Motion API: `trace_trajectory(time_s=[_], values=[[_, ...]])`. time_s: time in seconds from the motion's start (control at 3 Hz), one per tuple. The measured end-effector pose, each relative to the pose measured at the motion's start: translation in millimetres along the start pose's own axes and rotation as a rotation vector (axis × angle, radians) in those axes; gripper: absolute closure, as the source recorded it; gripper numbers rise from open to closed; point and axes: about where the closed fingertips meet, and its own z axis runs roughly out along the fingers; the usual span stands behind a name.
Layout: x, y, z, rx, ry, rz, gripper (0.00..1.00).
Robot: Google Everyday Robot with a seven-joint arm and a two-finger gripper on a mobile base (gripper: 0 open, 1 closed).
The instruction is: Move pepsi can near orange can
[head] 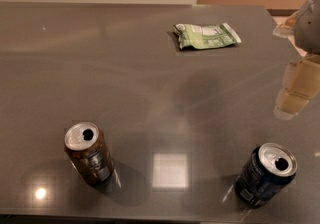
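Observation:
The pepsi can (pixel 265 174), dark navy blue with a silver top and an open tab hole, stands upright at the front right of the grey table. The orange can (pixel 89 153), brownish-orange with a grey-white label panel, stands upright at the front left, far from the blue can. My gripper (pixel 281 72) comes in from the right edge and hovers above and behind the pepsi can. Its two pale translucent fingers (pixel 295 90) stand apart and hold nothing.
A green and white snack bag (pixel 206 36) lies flat at the back of the table (pixel 150 93). The table's front edge runs just below both cans. A wall rises behind the far edge.

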Motion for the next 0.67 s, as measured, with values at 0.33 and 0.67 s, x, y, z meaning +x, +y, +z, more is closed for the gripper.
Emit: trace_trajectory(time_s=[0.33, 0.67], values=[[0.0, 0.0, 0.0, 0.000, 0.000, 0.000, 0.00], [0.0, 0.1, 0.0, -0.001, 0.000, -0.001, 0.00]])
